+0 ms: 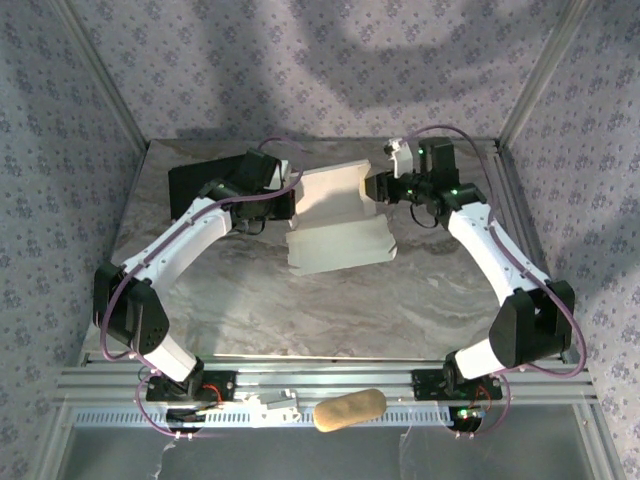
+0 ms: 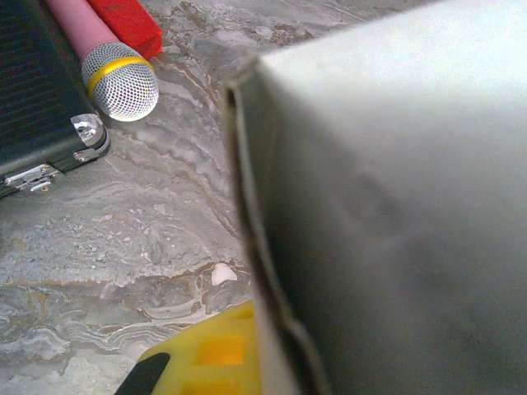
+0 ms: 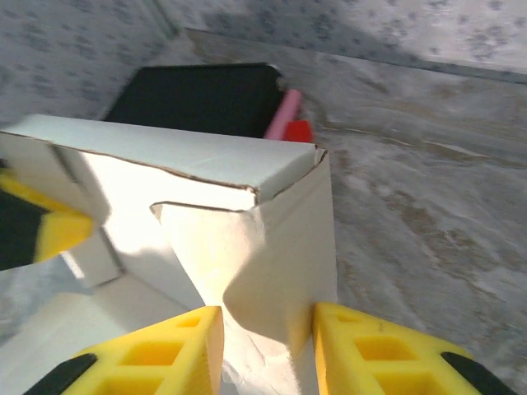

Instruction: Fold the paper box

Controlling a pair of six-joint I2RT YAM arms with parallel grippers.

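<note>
Paper box (image 1: 335, 225) sits toward the far edge of the table (image 1: 300, 320), about midway between the left and right edges. It is half formed: one panel lies flat on the near side, with walls standing up behind it. Black case (image 1: 190, 185) is in the far left corner. In the left wrist view a microphone (image 2: 119, 81) with a pink handle and a red block (image 2: 123, 20) lie just beside the case, apart from the box.

Left gripper (image 1: 292, 192) is at the box's left wall, fingers closed. One yellow finger (image 2: 206, 362) lies against the wall's edge and the cardboard runs in behind it. This reads as a pinch on that wall.

Right gripper (image 3: 268, 317) is at the box's right end. Its fingers stand part way apart with a creased end flap (image 3: 247, 263) and the corner wall between them. The cardboard is not yet gripped between the inner faces, so this is an open hand around the flap, not a hold.

Handling, as a judgement:
- **Material:** thin white card, very light, stiff only along the scored folds and limp across open panels.
- **Fragility:** the top edge looks frayed and the flap wrinkled, so it will likely crease or tear if squeezed hard or twisted.
- **Grip:** the surface is smooth and could slip from the pads.
- **Where to hold:** near a fold line or corner, where two panels brace each other. Take a flap close to its hinge.
- **Other arm:** steady the opposite wall so the box does not skate across the table.
</note>
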